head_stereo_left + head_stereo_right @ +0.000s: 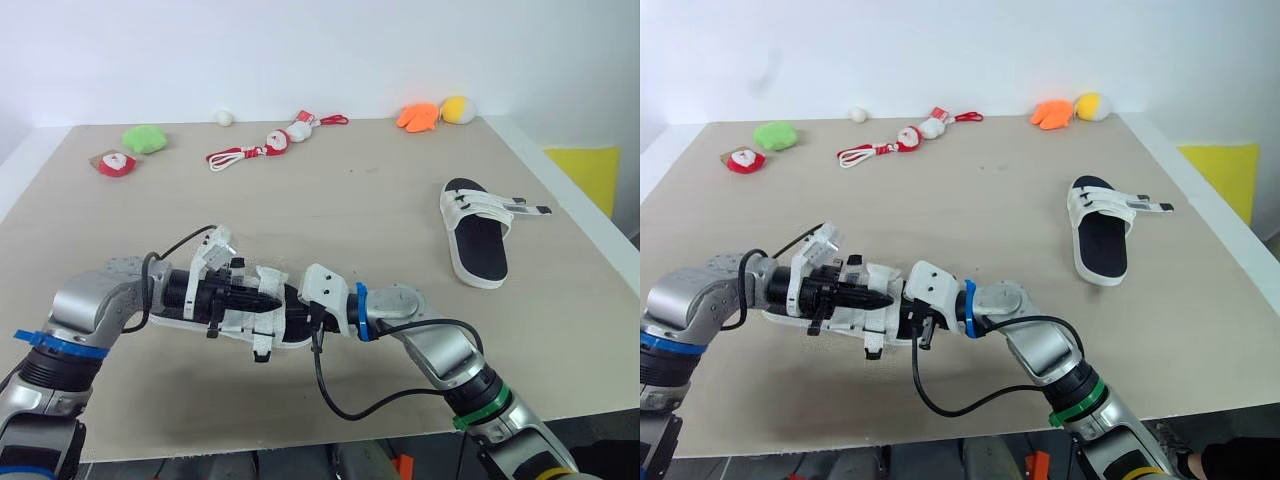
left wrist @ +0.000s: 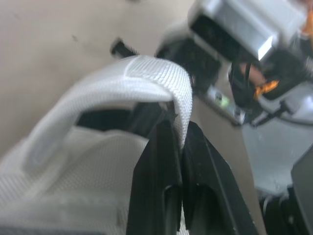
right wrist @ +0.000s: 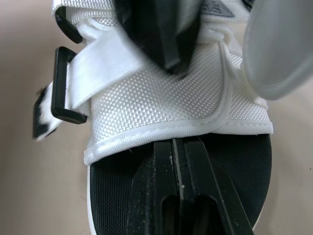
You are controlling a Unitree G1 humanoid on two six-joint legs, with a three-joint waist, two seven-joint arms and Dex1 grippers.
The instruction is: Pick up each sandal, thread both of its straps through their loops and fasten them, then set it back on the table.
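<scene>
Head view: you're holding the near sandal [image 1: 240, 322] at the table's [image 1: 350, 200] front, with the left gripper [image 1: 264, 289] and right gripper [image 1: 297, 322] meeting over it. The second sandal [image 1: 476, 235] is lying well apart on the right. Left wrist: left fingers [image 2: 156, 166] are pinching the strap [image 2: 146, 73]. Right wrist: right fingers [image 3: 161, 186] are pressing closed together at the upper's [image 3: 161, 103] edge, over the footbed [image 3: 112, 196].

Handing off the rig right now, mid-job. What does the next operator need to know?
The left gripper is shut on a white strap of the near sandal, at the front of the table. The right gripper is shut, tips at the edge of that sandal's upper. One strap seems to pass through its black loop; fastening unconfirmed. The second sandal lies on the right, straps loose. To do: finish this sandal, then the second.
</scene>
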